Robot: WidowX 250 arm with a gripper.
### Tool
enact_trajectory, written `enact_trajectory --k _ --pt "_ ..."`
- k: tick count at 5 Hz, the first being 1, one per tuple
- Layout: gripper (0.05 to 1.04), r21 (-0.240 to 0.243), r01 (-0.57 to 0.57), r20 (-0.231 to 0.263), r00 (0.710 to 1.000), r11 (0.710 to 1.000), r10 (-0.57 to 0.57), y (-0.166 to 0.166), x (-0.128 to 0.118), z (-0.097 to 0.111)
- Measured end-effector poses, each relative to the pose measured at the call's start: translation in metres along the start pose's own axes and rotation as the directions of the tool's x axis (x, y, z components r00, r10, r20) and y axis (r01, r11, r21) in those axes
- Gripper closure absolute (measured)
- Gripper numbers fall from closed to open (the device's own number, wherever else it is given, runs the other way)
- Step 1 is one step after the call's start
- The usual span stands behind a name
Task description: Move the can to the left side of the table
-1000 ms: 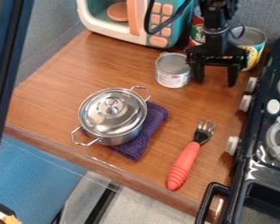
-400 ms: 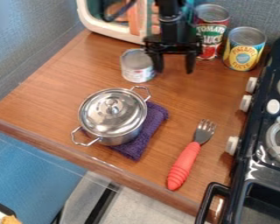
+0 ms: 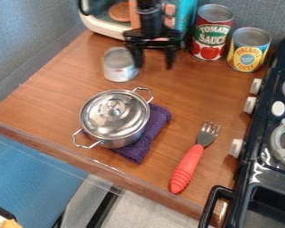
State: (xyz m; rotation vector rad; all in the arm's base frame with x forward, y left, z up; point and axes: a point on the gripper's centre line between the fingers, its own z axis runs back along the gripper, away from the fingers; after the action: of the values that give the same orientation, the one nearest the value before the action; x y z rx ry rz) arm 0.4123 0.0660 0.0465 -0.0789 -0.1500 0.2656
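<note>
Gripper (image 3: 154, 66) spread, sm. can (image 3: 119, 67) alongside, on view's L.

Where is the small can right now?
In the camera view, the can stands left of centre in the upper part, behind the pot, with the gripper just right of it.

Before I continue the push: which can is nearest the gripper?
The short silver can, left of the gripper; the tall red and yellow ones stand farther off, right.

A can (image 3: 119, 69) stands left of the jaws, tins (image 3: 210, 38) and stove (image 3: 259, 133) right, microwave (image 3: 104, 27) behind, pot (image 3: 114, 116) on cloth (image 3: 159, 122) and fork (image 3: 188, 167) in front.
</note>
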Motion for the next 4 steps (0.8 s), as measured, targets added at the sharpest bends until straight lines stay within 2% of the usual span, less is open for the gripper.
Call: enact_trajectory --k 1,2,3,4 --pt "0.085 0.017 -0.063 -0.011 0.998 0.998 0.063 0.031 -0.002 0.003" --pt "0.085 0.037 -0.103 -0.021 0.994 0.994 0.103 0.046 -0.003 0.006" --pt "0.085 0.034 -0.086 -0.024 0.996 0.996 0.086 0.046 -0.003 0.007" --pt "0.085 0.029 -0.061 0.055 0.997 0.998 0.059 0.04 0.005 0.037"
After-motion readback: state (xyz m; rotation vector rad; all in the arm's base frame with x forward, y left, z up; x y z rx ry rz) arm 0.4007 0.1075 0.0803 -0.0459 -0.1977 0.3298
